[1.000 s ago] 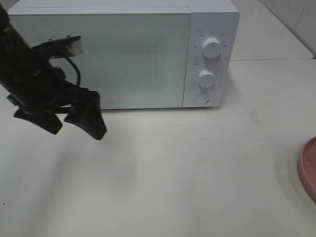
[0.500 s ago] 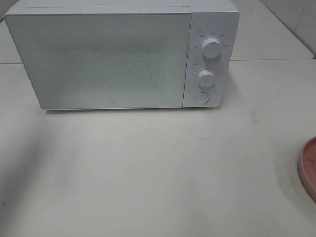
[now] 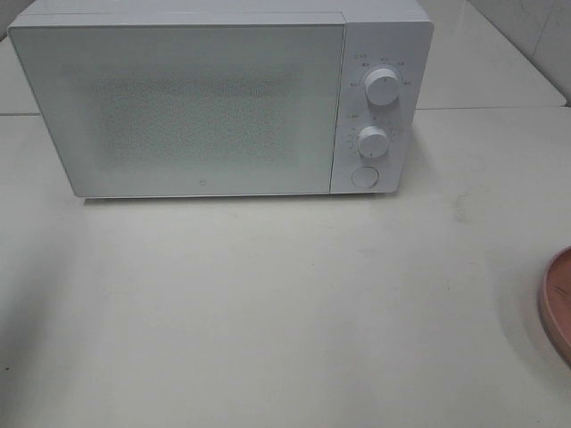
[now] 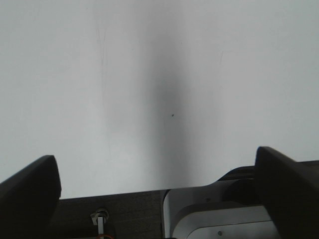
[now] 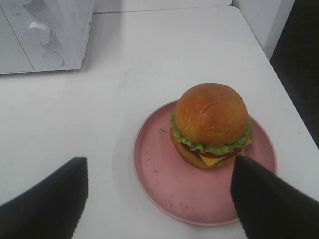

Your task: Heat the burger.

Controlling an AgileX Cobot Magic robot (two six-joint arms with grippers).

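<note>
The right gripper [image 5: 158,199] hangs above the pink plate [image 5: 164,189] with its two dark fingers spread wide apart and nothing between them; one fingertip [image 5: 47,201] shows over bare tabletop, the other [image 5: 271,201] over the plate's edge. The left gripper [image 4: 158,174] is likewise splayed and empty, its fingers [image 4: 30,186] framing only plain white table [image 4: 159,74] crossed by a soft dark shadow.

The burger [image 5: 210,124] sits upright on the pink plate, toward one side of it rather than centred, its shiny brown bun over green lettuce, a red layer and yellow cheese. In the high view only a sliver of the plate [image 3: 558,303] shows at the right edge, and the burger is out of frame there.

The white microwave [image 3: 223,98] stands at the far side of the table [image 3: 285,312], door closed, two knobs [image 3: 382,86] and a round button [image 3: 364,176] on its right panel. The tabletop is matte off-white with faint scuffs. Behind the microwave, at far right, runs a pale tiled wall [image 3: 535,36].
</note>
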